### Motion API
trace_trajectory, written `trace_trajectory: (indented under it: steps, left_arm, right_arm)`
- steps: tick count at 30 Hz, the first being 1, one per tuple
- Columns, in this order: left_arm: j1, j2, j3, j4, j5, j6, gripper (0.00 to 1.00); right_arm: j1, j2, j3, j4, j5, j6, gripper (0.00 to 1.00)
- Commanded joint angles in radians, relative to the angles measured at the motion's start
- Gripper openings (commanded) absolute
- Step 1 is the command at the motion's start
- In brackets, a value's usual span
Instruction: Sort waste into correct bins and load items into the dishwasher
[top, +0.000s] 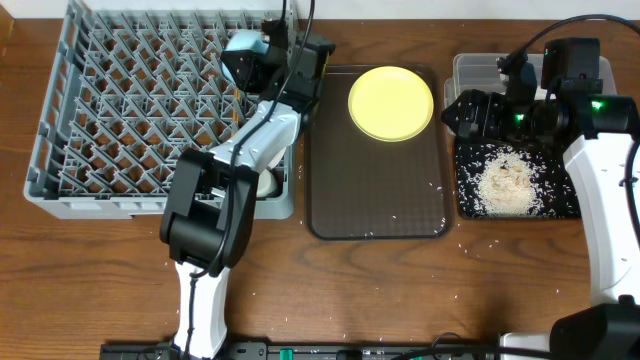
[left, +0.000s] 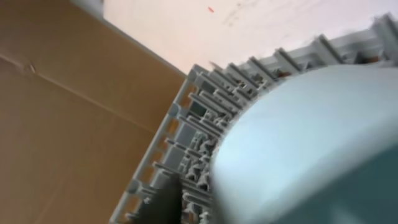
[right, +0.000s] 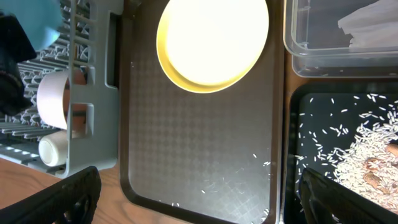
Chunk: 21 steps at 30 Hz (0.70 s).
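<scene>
A light blue round bowl (top: 240, 52) sits right before the outstretched left gripper (top: 266, 52), grey pegged plastic rack (top: 130, 110) beneath; its grip cannot be told.

A yellow plate (right: 212, 40) lies on the brown tray (right: 186, 124), with a few rice grains (right: 211, 185) scattered nearby. To the right sit a clear tub (right: 305, 59) and a black tray (right: 309, 118) holding a rice heap (right: 367, 168). To the left, the grey rack (right: 93, 146) holds a white bowl (right: 53, 99) and cup (right: 53, 151).
</scene>
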Motion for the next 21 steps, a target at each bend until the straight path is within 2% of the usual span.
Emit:
trace_trajectory:
  steps: [1, 4, 8, 21]
  left_arm:
    - [-0.027, 0.006, -0.011, 0.002, 0.002, -0.027, 0.41]
    - [-0.047, 0.005, -0.011, 0.003, 0.002, -0.026, 0.56]
    - [-0.076, 0.003, -0.010, 0.003, 0.002, 0.009, 0.64]
    - [-0.154, -0.044, -0.010, -0.006, 0.023, 0.045, 0.69]
  right_arm:
    - [0.004, -0.018, 0.003, 0.000, -0.007, -0.007, 0.99]
    - [0.004, -0.018, 0.003, -0.001, -0.007, -0.007, 0.99]
    - [0.004, -0.018, 0.003, -0.001, -0.007, -0.007, 0.99]
    - [0.004, -0.018, 0.003, -0.001, -0.007, -0.007, 0.99]
